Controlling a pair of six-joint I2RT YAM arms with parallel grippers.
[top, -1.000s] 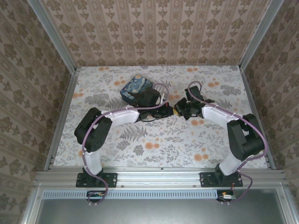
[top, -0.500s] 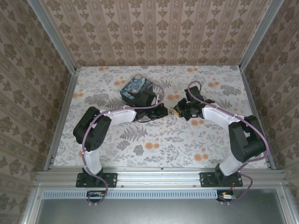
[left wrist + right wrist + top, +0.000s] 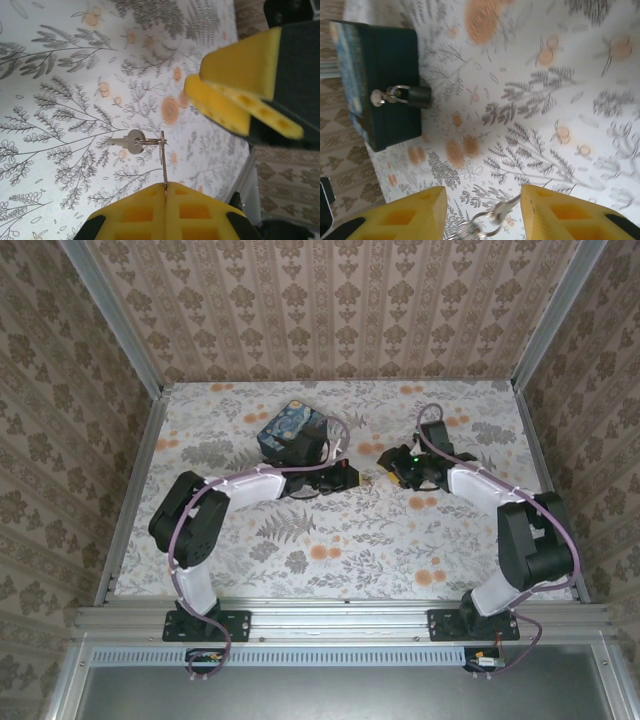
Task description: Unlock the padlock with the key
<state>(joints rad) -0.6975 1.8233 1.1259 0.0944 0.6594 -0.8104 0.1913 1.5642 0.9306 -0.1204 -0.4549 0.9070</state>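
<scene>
Top view: both arms reach in toward the middle of the floral-print table (image 3: 350, 540), with the left gripper (image 3: 350, 477) and right gripper (image 3: 388, 472) tip to tip and near each other. The blue-printed box (image 3: 288, 426) sits just behind the left arm's wrist. Left wrist view: the left gripper (image 3: 166, 187) has its yellow fingers pressed together on a thin key ring (image 3: 164, 162), seen edge-on. A small silver key (image 3: 127, 142) hangs from it on a smaller loop, above the tablecloth. The yellow pads (image 3: 235, 107) of the right gripper sit just up and to the right of the key, not touching it. Right wrist view: the right gripper (image 3: 482, 191) has its fingers set well apart, clamped on nothing. The key (image 3: 504, 208) and key ring (image 3: 470, 228) show low in the gap between them, the key close against the inner edge of one finger; contact cannot be told. Farther off in this view the box (image 3: 380, 65) rests on the table. The padlock (image 3: 419, 96) hangs at the box's dark face, its shackle through a silver fitting (image 3: 377, 97). The body looks dark here and the shackle appears shut. Padlock and key are well apart.
</scene>
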